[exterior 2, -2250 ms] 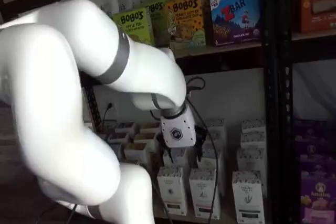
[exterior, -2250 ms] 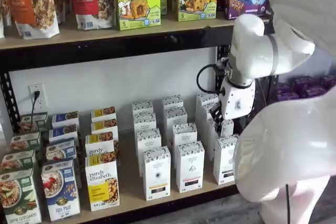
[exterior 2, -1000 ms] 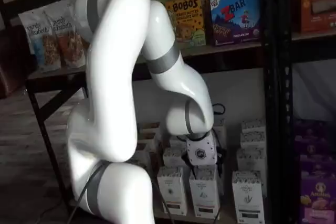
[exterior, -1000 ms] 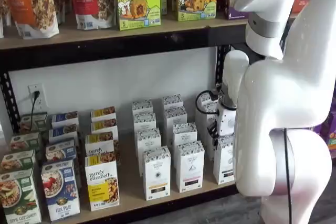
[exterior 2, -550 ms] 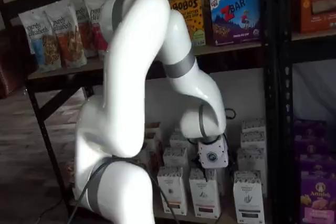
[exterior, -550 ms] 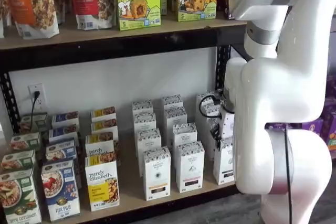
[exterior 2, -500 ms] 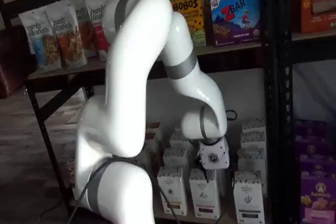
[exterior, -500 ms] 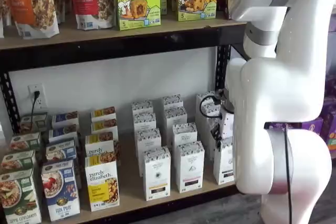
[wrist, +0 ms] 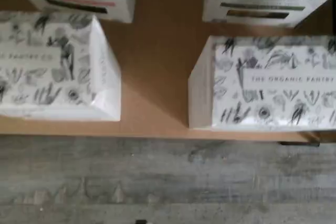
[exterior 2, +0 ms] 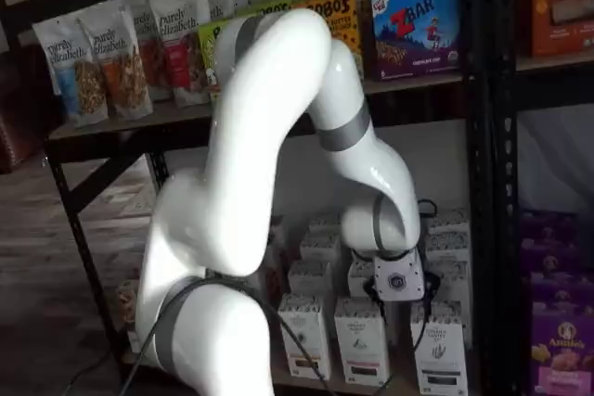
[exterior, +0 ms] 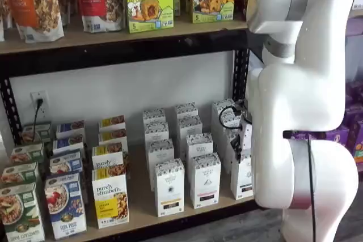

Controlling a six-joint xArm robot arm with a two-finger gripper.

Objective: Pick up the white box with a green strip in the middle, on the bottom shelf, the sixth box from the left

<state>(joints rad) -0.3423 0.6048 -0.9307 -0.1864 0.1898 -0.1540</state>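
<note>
Black rack, bottom shelf (exterior: pixel 142 199) stocked. Approach step: gripper (exterior 2: pixel 401 296) released, hovering at target white box (exterior 2: pixel 440 350), 12 o'clock. Next: descend, clamp.

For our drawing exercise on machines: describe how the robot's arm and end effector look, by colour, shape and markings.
The glossy white, rounded arm has grey bands at its joints. The end effector has a boxy white body with a small dark round emblem, and thin black cables loop beside it. Its fingers are not clearly visible.
</note>
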